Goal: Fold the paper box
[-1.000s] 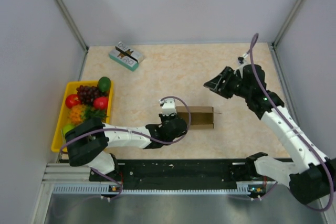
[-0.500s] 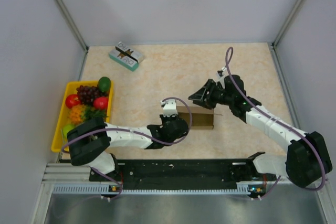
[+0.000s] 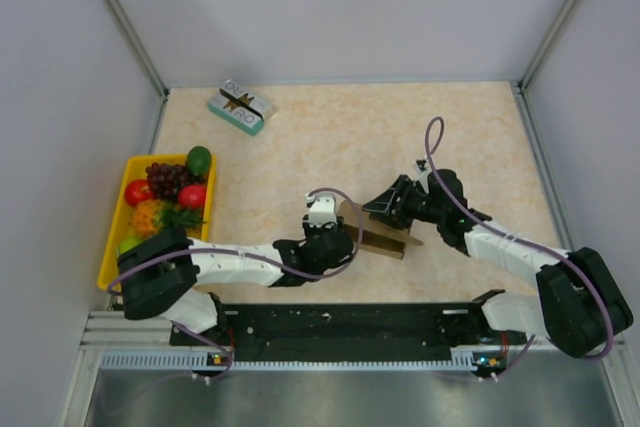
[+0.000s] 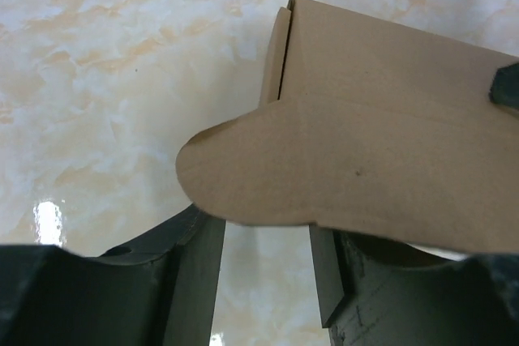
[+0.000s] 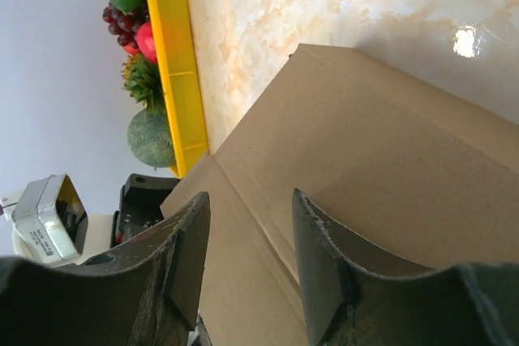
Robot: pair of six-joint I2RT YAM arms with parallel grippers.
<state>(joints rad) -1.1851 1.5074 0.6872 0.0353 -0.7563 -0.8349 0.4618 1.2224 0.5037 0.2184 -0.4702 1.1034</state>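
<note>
The paper box (image 3: 382,238) lies askew on the table (image 3: 330,137), right of the yellow tray (image 3: 106,269) and well apart from it, with a rounded flap sticking out on the tray side. The left gripper (image 4: 268,237) sits between tray and box, its 2 fingers parted with nothing between them, tips at that flap's curved edge. The right gripper (image 5: 247,212), on the box's side away from the tray, is spread too, its fingers over a flat panel beside a fold crease; whether they touch it cannot be told. Marbled tabletop shows between tray and box.
</note>
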